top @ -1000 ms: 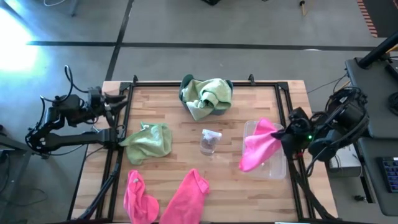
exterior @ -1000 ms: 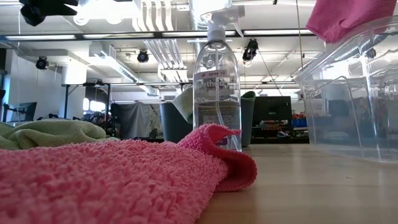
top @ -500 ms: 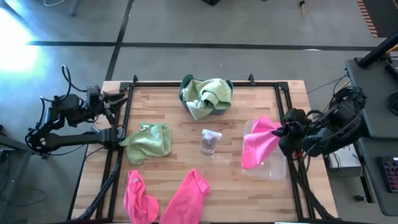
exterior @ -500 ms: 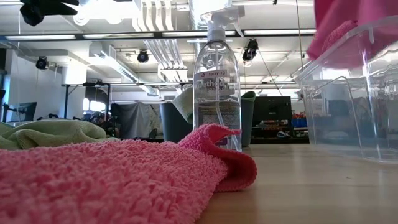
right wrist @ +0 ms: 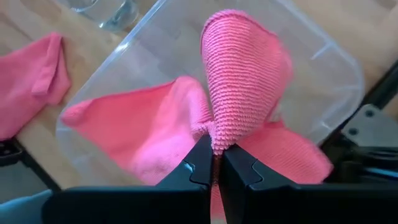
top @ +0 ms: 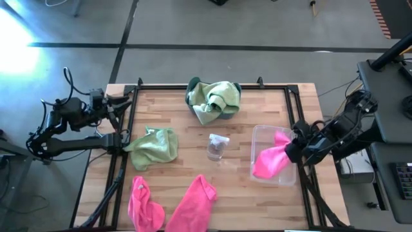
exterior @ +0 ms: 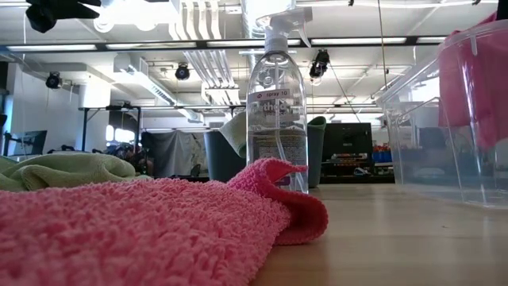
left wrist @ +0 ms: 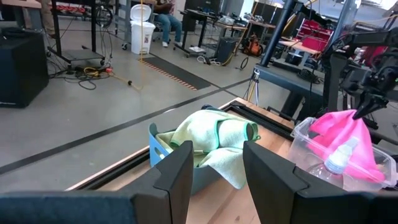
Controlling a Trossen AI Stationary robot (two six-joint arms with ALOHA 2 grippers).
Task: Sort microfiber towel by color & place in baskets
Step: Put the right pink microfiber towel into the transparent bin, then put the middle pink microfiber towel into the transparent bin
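Note:
My right gripper [top: 291, 149] is shut on a pink towel [top: 270, 161] over the clear basket [top: 257, 132] at the table's right. The towel hangs down into the basket and shows through its wall [exterior: 476, 87]. The dark teal basket [top: 191, 96] at the far middle holds light green towels [top: 219, 96] that drape over its rim. Another green towel [top: 154, 147] lies flat at the left. Two pink towels [top: 143, 206] [top: 193, 203] lie at the near edge. My left gripper [top: 125, 102] waits open at the far left corner, holding nothing [left wrist: 217, 158]. My right gripper pinches a gathered fold [right wrist: 217, 140] of the pink towel between its two fingers, several layers bunched together. The fingers slant down from above, from the table's right side. The towel hangs slack below them, and its lower part [right wrist: 137, 130] spreads inside the clear basket.
A small clear spray bottle [top: 217, 147] stands upright mid-table, just left of the clear basket. A black frame rail [top: 212, 86] runs round the wooden table. Bare wood shows between the bottle and the near pink towels.
My right gripper has sunk toward the clear basket and tipped more steeply downward, still shut on the pink towel. The towel, which hung out over the basket's left rim, has come down inside the basket.

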